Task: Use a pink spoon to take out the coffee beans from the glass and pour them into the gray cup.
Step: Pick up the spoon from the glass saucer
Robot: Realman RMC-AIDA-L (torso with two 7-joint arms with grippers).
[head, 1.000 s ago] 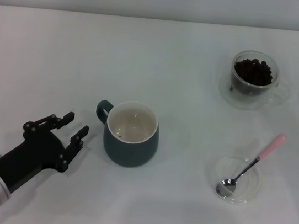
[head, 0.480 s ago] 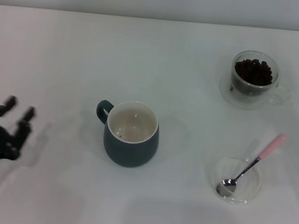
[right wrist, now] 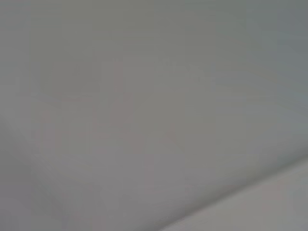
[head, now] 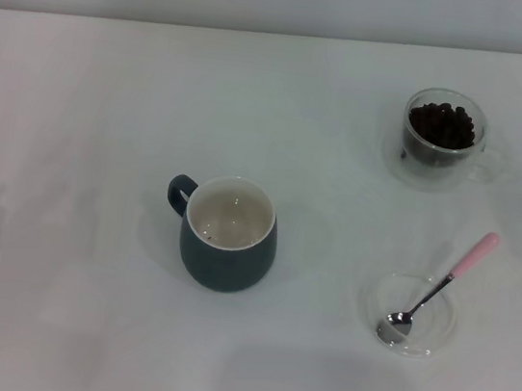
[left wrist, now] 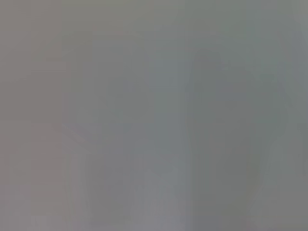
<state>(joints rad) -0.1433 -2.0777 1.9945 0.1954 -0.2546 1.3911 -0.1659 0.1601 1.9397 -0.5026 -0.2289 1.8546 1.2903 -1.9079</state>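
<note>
Left gripper withdrawn from view since earlier frame; finger state cannot be told. Right gripper likewise unseen.

Head view: even, soft, diffuse overhead light on a pale surface [head: 111, 87], moderately bright, with a faint cool tint. Shadows are weak and short, pooling just beside the gray cup [head: 228, 234] and the glass [head: 442, 135]. A small glint marks the bowl of the pink spoon [head: 434, 291]. Focus is fair, slightly soft. Both wrist views are grey blur, wholly out of focus, with nothing resolvable but a diagonal edge at lower right in the right one.
</note>
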